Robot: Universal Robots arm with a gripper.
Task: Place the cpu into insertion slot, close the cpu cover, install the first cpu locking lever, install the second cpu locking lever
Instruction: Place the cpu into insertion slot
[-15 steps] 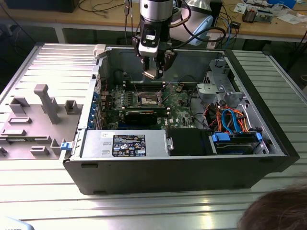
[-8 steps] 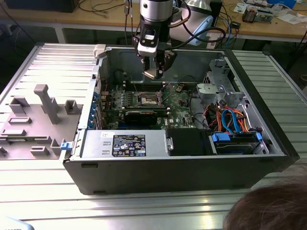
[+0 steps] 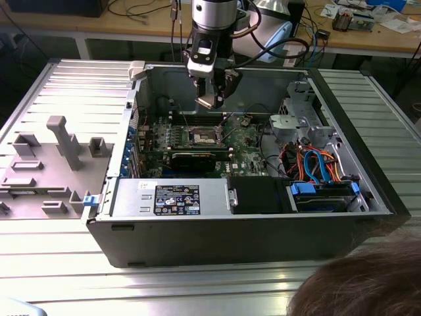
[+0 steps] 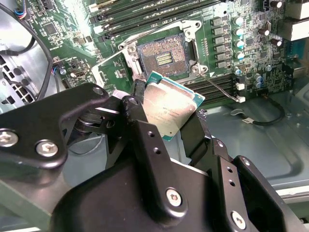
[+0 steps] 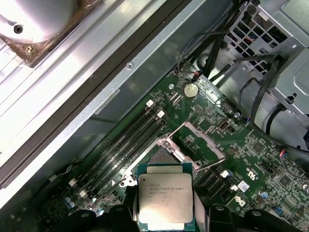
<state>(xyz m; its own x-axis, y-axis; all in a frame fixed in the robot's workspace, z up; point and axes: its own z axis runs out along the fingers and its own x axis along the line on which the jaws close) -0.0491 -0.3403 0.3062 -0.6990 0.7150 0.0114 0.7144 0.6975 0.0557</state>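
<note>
Inside the open computer case [image 3: 230, 230], above the green motherboard [image 3: 247, 148], my gripper [image 3: 212, 99] hung with its fingers clamped on the cpu [image 3: 205, 102], which I held clear of the board in the exterior view. In the second wrist view my two black fingers [image 4: 137, 113] pressed on opposite edges of the cpu [image 4: 169, 106], its dull silver top facing the camera and its green rim showing at the corners. It sat tilted in my grip, above and just beside the socket [image 4: 164, 57], not touching it. The socket lay uncovered, its field of contacts bare. A thin wire lever [image 4: 217, 86] stood out from one corner of the socket toward the memory slots. In the first wrist view the cpu [image 5: 165, 200] hid part of the socket [image 5: 161, 155], and the cpu cover [image 5: 203, 139], a silver frame with a square opening, stood swung up off the socket on its far side. Long black memory slots [image 5: 128, 140] ran alongside, and a coin battery [image 5: 191, 89] shone farther along the board. At the exterior view's left a grey fixture [image 3: 62, 141] stood on the ribbed table [image 3: 197, 283] beside the case. A person's hair [image 3: 368, 283] showed at the lower corner on the exterior view's right.
</note>
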